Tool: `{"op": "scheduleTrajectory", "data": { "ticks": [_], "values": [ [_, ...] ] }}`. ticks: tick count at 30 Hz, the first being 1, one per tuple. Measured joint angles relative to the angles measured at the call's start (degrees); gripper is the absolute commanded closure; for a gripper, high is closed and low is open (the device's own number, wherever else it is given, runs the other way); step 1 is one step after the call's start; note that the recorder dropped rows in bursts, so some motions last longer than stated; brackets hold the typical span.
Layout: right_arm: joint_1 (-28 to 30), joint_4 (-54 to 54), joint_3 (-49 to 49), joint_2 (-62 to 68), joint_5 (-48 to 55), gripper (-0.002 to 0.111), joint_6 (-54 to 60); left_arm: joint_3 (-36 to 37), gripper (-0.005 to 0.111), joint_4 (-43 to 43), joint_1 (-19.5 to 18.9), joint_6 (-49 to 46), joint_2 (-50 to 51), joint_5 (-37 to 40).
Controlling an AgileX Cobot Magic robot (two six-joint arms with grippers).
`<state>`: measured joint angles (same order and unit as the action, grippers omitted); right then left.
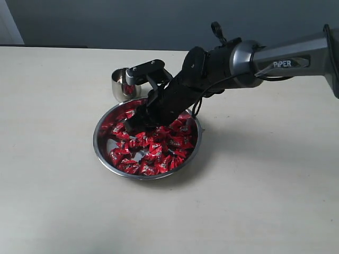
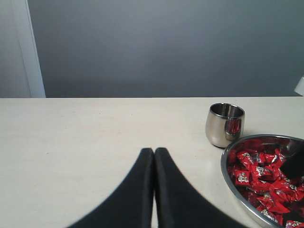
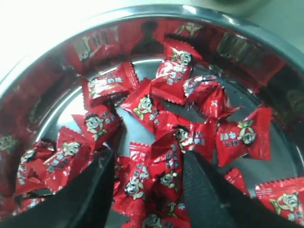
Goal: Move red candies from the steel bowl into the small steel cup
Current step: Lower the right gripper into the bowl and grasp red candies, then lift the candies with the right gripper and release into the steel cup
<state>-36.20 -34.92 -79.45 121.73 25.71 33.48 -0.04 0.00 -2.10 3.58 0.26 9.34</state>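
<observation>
A: We see the right tool (image 3: 149, 183) down inside the steel bowl (image 1: 100, 147), its fingers (image 3: 95, 190) spread wide with red candies (image 3: 147, 107) lying between them, though none is pinched.

B: And the left tool (image 2: 154, 156)?

A: We see its two fingers pressed together, holding nothing, above the tabletop (image 2: 71, 137), well apart from the bowl.

B: Where do we find the small steel cup (image 2: 224, 125)?

A: Upright on the tabletop just beside the bowl's rim, with something red reflected on its outside.
</observation>
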Motion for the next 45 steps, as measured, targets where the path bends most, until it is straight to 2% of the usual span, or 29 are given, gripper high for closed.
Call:
{"op": "scheduleTrajectory", "data": {
  "ticks": [12, 14, 20, 29, 36, 41, 45],
  "values": [
    [0.00, -0.26, 0.00, 2.15, -1.73, 0.077, 0.00, 0.00, 0.106, 0.00, 0.00, 0.00, 0.00, 0.00],
    [0.00, -0.26, 0.00, 2.25, -1.81, 0.083, 0.00, 0.00, 0.106, 0.00, 0.00, 0.00, 0.00, 0.00],
    [0.00, -0.26, 0.00, 1.45, -3.12, 0.109, 0.00, 0.00, 0.106, 0.00, 0.00, 0.00, 0.00, 0.00],
    [0.00, -0.26, 0.00, -2.67, -6.13, 0.109, 0.00, 0.00, 0.106, 0.00, 0.00, 0.00, 0.00, 0.00],
    [0.00, -0.38, -1.01, -4.19, -13.31, 0.109, 0.00, 0.00, 0.106, 0.00, 0.00, 0.00, 0.00, 0.00],
    [0.00, -1.35, -4.86, -4.06, -17.19, 0.109, 0.00, 0.00, 0.106, 0.00, 0.00, 0.00, 0.00, 0.00],
    [0.00, -1.73, -11.88, -1.81, -16.74, 0.109, 0.00, 0.00, 0.106, 0.00, 0.00, 0.00, 0.00, 0.00]
  ]
}}
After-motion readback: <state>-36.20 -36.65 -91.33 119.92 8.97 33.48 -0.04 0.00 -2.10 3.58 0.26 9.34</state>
